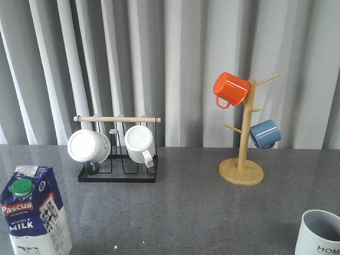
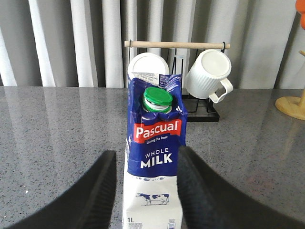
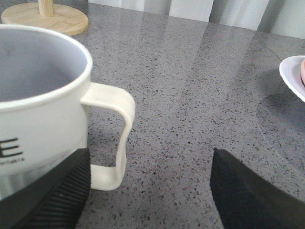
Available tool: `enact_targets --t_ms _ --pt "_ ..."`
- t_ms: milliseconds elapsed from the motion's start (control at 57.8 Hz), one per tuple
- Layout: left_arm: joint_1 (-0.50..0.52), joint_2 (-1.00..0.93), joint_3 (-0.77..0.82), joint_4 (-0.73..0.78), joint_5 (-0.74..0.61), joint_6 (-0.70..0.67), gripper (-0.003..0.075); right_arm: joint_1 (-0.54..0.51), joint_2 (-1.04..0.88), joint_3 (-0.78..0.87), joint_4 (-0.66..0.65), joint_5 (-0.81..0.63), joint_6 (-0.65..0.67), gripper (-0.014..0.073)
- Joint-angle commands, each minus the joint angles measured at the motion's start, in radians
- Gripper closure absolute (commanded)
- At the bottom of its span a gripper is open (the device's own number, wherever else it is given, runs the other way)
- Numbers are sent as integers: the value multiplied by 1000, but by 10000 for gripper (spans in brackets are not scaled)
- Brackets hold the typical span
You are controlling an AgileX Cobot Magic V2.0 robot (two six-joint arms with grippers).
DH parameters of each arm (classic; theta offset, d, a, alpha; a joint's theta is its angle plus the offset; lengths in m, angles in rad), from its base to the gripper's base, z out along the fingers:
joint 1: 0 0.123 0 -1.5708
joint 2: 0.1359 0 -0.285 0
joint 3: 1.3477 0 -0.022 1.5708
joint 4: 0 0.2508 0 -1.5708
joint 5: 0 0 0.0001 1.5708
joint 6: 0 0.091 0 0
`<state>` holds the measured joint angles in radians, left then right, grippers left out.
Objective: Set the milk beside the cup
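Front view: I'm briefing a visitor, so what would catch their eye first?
Likely the orange mug high on the wooden mug tree at right, with a blue mug hung below. Next, the milk at the near left corner, and the cup at near right.

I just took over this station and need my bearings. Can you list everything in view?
milk: one, blue-and-white carton, green cap, front left of table, upright.
cup: one, pale grey-white, "HOME" lettering, front right, upright.
white ribbed mugs: two, hung on the rack.
black wire rack: one, wooden bar on top, back left.
wooden mug tree: one, back right.
orange mug: one, upper peg.
blue mug: one, lower peg.
white dish: one, only its edge shows.
table: grey speckled.
left pincer: open, pointing at the milk.
right pincer: open, beside the cup's handle.
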<state>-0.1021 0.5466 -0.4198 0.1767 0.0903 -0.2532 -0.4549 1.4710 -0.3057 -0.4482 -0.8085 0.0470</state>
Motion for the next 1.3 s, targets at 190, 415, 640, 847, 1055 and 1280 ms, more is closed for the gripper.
enact_targets --t_ms 190,415,640,847,1055,1280 --pt "2 10 -38 -6 -74 -3 413 -7 31 -57 1 -97 -5 89" --pt "2 10 -38 -6 -74 -3 413 -7 88 -94 -23 -117 54 97" --pt "2 10 -38 -6 -74 -3 413 -7 125 -151 -66 -117 105 309" --pt "2 10 -38 -6 -74 -3 413 21 130 -151 -71 -122 148 606" --pt "2 10 -38 -6 -74 -3 413 134 103 -151 -17 -136 153 600" --pt "2 10 -38 -6 -73 -3 413 366 33 -151 219 -84 129 599"
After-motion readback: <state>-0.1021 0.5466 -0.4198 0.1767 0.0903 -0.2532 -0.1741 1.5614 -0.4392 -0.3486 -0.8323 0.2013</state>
